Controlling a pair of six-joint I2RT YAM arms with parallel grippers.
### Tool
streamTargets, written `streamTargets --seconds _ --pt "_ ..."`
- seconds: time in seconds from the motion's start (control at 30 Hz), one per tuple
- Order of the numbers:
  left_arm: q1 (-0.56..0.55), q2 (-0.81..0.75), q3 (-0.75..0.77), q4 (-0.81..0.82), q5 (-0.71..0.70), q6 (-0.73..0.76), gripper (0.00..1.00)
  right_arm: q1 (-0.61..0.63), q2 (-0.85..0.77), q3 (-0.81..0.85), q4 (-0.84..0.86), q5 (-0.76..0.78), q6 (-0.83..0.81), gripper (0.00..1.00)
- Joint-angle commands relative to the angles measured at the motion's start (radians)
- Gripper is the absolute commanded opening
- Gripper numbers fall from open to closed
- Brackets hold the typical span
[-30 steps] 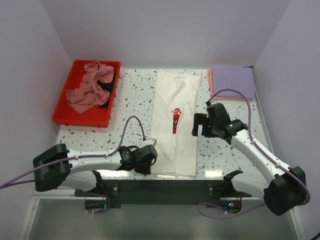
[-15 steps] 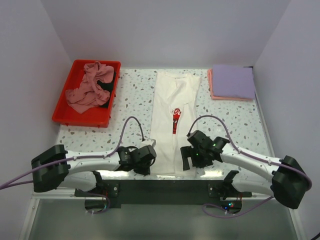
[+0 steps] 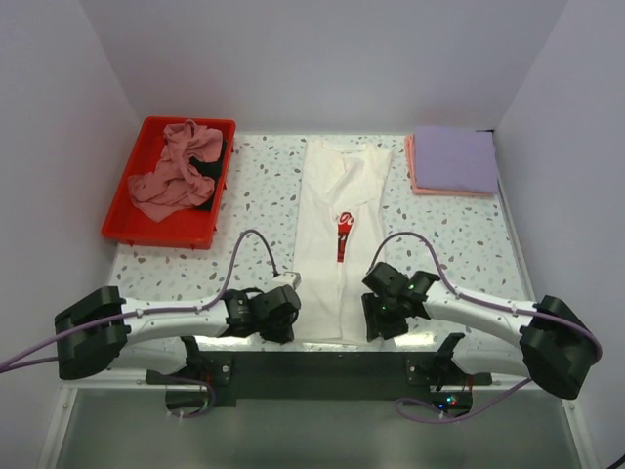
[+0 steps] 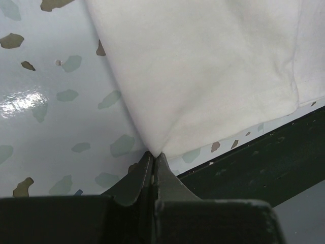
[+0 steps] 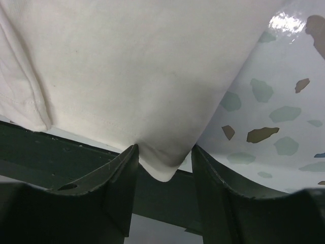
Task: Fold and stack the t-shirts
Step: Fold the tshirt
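A white t-shirt with a red print lies folded into a long strip down the middle of the table. My left gripper is shut on its near left hem corner, the cloth pinched at the fingertips of that gripper. At the near right corner my right gripper is open. In the right wrist view the corner of the shirt hangs between the parted fingers of the right gripper, not clamped. A lavender t-shirt lies folded on a salmon-pink one at the back right.
A red tray at the back left holds a crumpled dusty-pink t-shirt and a black one. A dark strip runs along the table's near edge. White walls close in the left, back and right.
My right arm has swung from the table's right middle down to the shirt's near right corner, and its jaws have narrowed around it. The left gripper has stayed shut on its corner.
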Motion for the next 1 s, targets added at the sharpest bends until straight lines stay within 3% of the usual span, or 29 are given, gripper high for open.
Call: streamTargets --seconds 0.0,0.1,0.17,0.2,0.23,0.3,0.63,0.97 --pt "0.002 -0.003 -0.038 0.001 0.013 -0.022 0.00 0.020 -0.020 -0.045 -0.011 -0.031 0.066 0.49" --pt "0.000 -0.011 -0.051 0.024 0.024 -0.028 0.00 0.021 -0.032 -0.051 -0.034 -0.017 0.074 0.43" --pt "0.000 -0.011 -0.052 0.035 0.030 -0.030 0.00 0.021 -0.035 -0.051 -0.038 -0.019 0.071 0.33" --pt "0.000 -0.011 -0.052 0.040 0.031 -0.028 0.00 0.021 -0.035 -0.051 -0.037 -0.017 0.066 0.22" --pt "0.000 -0.011 -0.052 0.040 0.033 -0.028 0.00 0.023 -0.034 -0.051 -0.037 -0.020 0.066 0.22" --pt "0.000 -0.017 -0.050 0.030 0.038 -0.030 0.00 0.023 -0.035 -0.051 -0.037 -0.032 0.066 0.00" --pt "0.000 -0.129 -0.058 0.017 0.032 -0.034 0.00 0.023 -0.106 -0.033 -0.037 -0.040 0.038 0.00" --pt "0.002 -0.167 0.082 -0.072 -0.097 0.044 0.00 0.021 -0.132 0.125 -0.117 0.154 -0.014 0.00"
